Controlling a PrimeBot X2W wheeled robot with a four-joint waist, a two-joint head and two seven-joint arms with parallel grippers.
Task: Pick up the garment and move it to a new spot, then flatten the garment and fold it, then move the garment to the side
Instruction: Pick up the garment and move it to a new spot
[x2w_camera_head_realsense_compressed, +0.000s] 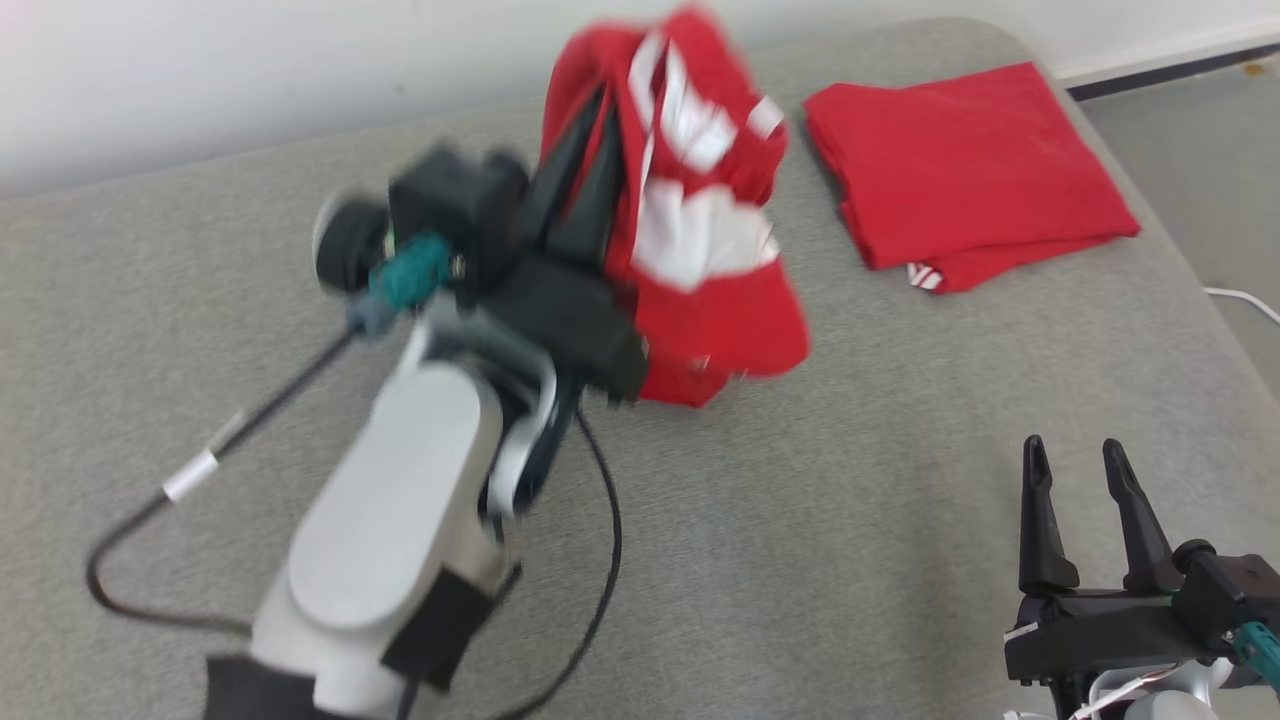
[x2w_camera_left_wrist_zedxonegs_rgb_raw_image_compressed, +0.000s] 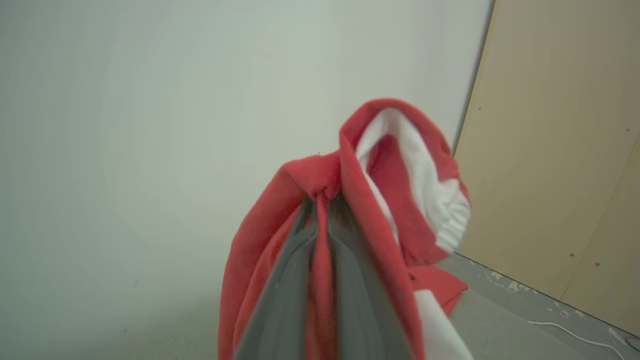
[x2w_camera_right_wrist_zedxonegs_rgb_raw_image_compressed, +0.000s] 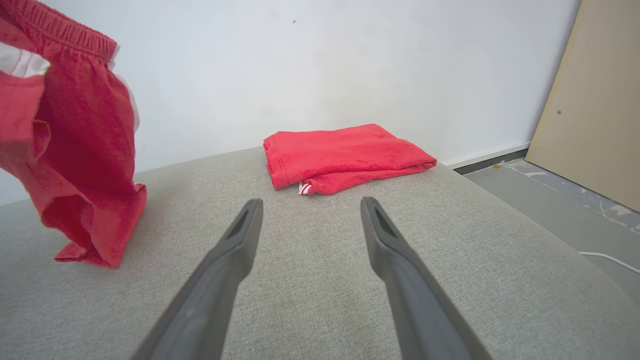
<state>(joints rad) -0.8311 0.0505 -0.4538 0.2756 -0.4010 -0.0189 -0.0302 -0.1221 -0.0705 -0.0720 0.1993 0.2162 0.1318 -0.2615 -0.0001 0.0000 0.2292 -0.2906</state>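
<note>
A red garment (x2w_camera_head_realsense_compressed: 700, 220) with white panels hangs bunched in the air above the grey padded table (x2w_camera_head_realsense_compressed: 850, 480), its lower hem near or just touching the surface. My left gripper (x2w_camera_head_realsense_compressed: 590, 120) is shut on its upper part, and in the left wrist view the fabric (x2w_camera_left_wrist_zedxonegs_rgb_raw_image_compressed: 380, 190) drapes over both sides of the closed fingers (x2w_camera_left_wrist_zedxonegs_rgb_raw_image_compressed: 350, 280). The same garment (x2w_camera_right_wrist_zedxonegs_rgb_raw_image_compressed: 80, 140) hangs at the left of the right wrist view. My right gripper (x2w_camera_head_realsense_compressed: 1075, 455) stands open at the lower right, low over the table, with nothing between its fingers (x2w_camera_right_wrist_zedxonegs_rgb_raw_image_compressed: 235, 250).
A second red garment (x2w_camera_head_realsense_compressed: 960, 170) lies folded at the table's far right corner, ahead of the right gripper (x2w_camera_right_wrist_zedxonegs_rgb_raw_image_compressed: 307, 205). A black cable (x2w_camera_head_realsense_compressed: 590, 560) loops off the left arm. A white wall stands behind; floor, a white cord (x2w_camera_head_realsense_compressed: 1245, 300) and a tan panel (x2w_camera_right_wrist_zedxonegs_rgb_raw_image_compressed: 590, 100) lie right.
</note>
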